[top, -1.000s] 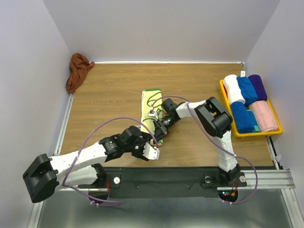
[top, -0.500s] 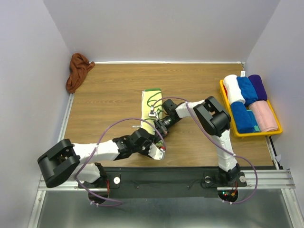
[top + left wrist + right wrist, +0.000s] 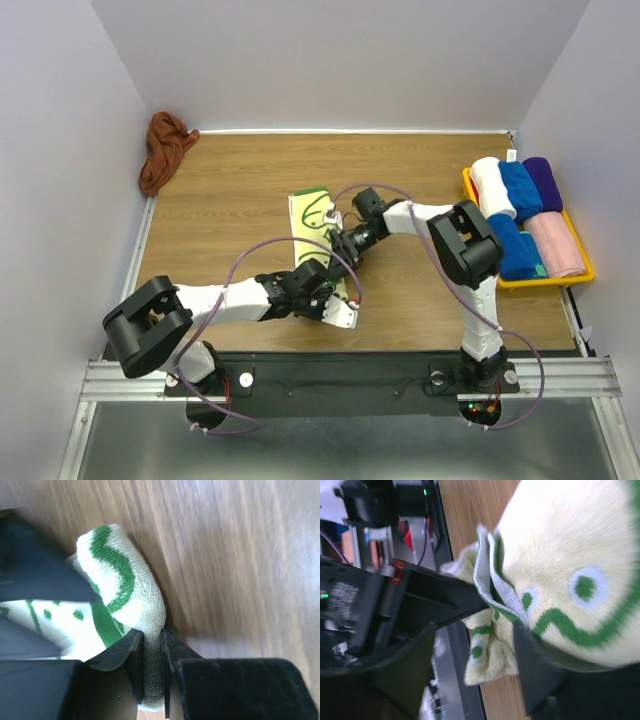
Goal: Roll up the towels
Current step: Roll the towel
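My left jaws are clenched on a folded edge of the cream towel (image 3: 120,595). The left gripper (image 3: 151,642) sits low at lower centre of the overhead view, its arm stretched flat from the lower left. My right gripper (image 3: 342,243) has bunched cloth between its fingers; I cannot tell whether it grips. That arm elbows at right, its forearm reaching left to centre. The rust-brown towel (image 3: 163,150) lies crumpled in the upper left corner of the table (image 3: 230,190).
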Controlling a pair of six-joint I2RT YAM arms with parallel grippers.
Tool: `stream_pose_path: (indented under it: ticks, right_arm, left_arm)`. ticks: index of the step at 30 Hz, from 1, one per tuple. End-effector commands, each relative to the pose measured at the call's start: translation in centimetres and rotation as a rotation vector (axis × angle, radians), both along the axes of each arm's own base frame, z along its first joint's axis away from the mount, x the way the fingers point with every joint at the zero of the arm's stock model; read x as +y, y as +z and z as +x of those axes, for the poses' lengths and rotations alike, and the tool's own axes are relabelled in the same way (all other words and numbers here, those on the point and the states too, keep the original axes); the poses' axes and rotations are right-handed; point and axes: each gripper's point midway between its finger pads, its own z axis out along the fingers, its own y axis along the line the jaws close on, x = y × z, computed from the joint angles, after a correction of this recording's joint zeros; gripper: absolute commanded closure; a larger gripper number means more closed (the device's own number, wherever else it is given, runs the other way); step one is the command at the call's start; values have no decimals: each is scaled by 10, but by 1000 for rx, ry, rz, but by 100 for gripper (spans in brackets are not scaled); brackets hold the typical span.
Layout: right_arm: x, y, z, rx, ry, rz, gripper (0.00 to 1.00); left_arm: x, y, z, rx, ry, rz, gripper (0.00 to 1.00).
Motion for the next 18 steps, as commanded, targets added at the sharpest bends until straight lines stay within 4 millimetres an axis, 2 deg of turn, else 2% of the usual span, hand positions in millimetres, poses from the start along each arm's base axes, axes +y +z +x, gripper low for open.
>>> stream_pose_path:
  ticks: [1, 2, 3, 4, 5, 6, 7, 8, 9, 11, 12, 13, 14, 16, 17, 18]
  right_arm:
    - [-16, 38, 69, -270, -130, 2, 24]
    - [-19, 47, 74, -300, -145, 7, 21]
    - [-22, 54, 80, -323, -161, 6, 19]
    - [-31, 63, 90, -358, -191, 7, 13]
    - [-35, 63, 94, -360, -205, -1, 11]
    - [-40, 70, 98, -381, -221, 1, 9]
    - [-50, 81, 105, -412, -250, 2, 6]
    - [-55, 89, 107, -439, -262, 8, 2]
    - [-61, 104, 109, -486, -278, 17, 0]
    - [-75, 112, 112, -557, -301, -10, 0]
    - [-80, 116, 111, -590, -305, -16, 0]
    - [-84, 133, 104, -649, -305, -11, 0]
    - [-90, 130, 100, -700, -290, -29, 0]
    - [-97, 137, 89, -754, -283, -34, 0]
    - [-102, 143, 79, -816, -263, -27, 0]
    - [-105, 142, 71, -832, -252, -30, 0]
  left_arm:
    - [9, -12, -39, 282, 13, 44, 80]
    - [13, -17, -42, 320, 23, 67, 80]
    - [7, -11, -39, 337, 27, 51, 80]
    - [10, -13, -39, 395, 54, 51, 80]
    - [9, -9, -36, 415, 66, 35, 80]
    - [11, -11, -34, 450, 86, 37, 80]
    - [6, -5, -26, 468, 99, 16, 80]
    - [13, -8, -24, 544, 140, 18, 80]
    - [9, -1, -16, 564, 152, -2, 80]
    - [16, -5, -14, 676, 197, 1, 79]
    - [12, 1, -7, 695, 203, -15, 79]
    - [13, 1, -6, 729, 214, -17, 79]
    - [13, 1, -5, 796, 225, -20, 78]
    - [13, -1, -4, 865, 239, -21, 77]
    - [16, -8, -13, 956, 252, 9, 76]
    - [17, -8, -6, 968, 243, 5, 76]
